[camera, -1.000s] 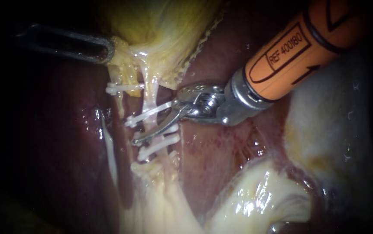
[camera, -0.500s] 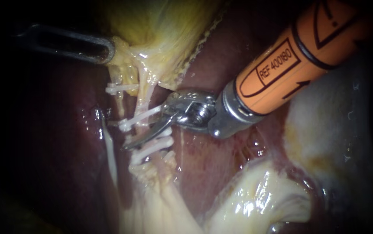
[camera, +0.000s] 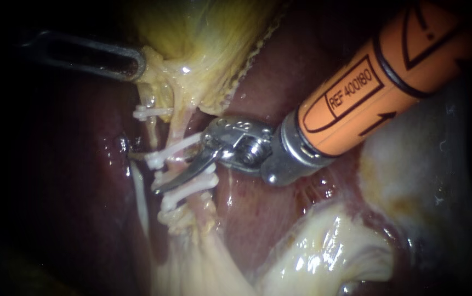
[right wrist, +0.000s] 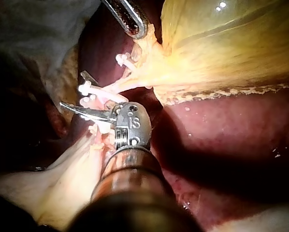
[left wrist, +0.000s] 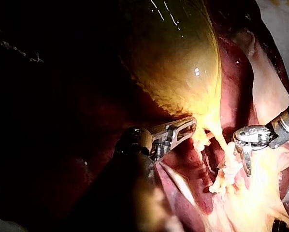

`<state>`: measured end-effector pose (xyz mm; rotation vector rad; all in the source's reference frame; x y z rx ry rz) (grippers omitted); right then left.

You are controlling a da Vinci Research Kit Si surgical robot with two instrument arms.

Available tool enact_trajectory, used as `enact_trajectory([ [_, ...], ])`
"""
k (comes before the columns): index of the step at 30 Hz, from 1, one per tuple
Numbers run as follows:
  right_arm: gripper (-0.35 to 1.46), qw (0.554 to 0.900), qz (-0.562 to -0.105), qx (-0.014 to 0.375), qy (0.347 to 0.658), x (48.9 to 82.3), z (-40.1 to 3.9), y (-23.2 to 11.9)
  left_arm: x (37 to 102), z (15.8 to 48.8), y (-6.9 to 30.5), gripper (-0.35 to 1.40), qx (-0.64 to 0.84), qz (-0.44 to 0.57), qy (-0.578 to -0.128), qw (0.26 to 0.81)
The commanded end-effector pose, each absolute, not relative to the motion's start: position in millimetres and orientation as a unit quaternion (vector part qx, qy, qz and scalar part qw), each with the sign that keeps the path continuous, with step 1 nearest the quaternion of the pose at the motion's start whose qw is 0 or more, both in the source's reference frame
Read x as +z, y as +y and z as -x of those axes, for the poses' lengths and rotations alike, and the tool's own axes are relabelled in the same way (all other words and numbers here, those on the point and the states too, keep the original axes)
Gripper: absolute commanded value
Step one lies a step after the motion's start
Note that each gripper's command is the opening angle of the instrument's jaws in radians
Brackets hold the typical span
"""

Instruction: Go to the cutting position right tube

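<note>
My right instrument (camera: 165, 180), on an orange shaft (camera: 356, 93), reaches in from the upper right. Its thin blades are open astride the right tube (camera: 183, 123); one blade lies across the front of the tube between two white clips (camera: 171, 149) (camera: 187, 189). In the right wrist view the two blades (right wrist: 72, 90) stand apart, with the clipped tube (right wrist: 102, 96) between them. My left instrument (camera: 131, 63) stays at the upper left, shut on pale tissue at the neck of the yellow gallbladder (camera: 208, 38) and holding it up. The left wrist view shows that grip (left wrist: 180, 131).
A thinner left tube (camera: 151, 129) carries its own clip (camera: 149, 113). Dark red liver (camera: 268, 214) lies under and around both tubes. Pale glistening fatty tissue (camera: 323, 252) sits low and to the right of them.
My right instrument has slid left and a little down, so its blade now reaches farther across the right tube. The clipped tube has shifted slightly left. The left instrument has not moved.
</note>
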<state>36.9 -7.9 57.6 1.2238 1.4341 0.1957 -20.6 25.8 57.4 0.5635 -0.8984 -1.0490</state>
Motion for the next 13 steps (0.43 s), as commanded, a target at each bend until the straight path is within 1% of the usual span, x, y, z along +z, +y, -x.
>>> enact_trajectory([
  [1, 1.32, 0.584, -0.524, 0.083, 0.614, 57.5, -37.0, -7.9, 57.4, 20.6, 25.8, -0.35, -0.477, -0.256, -0.409, 0.735],
  [13, 1.32, 0.584, -0.524, 0.082, 0.614, 57.7, -36.9, -8.1, 57.4, 20.6, 25.8, -0.35, -0.477, -0.256, -0.409, 0.735],
])
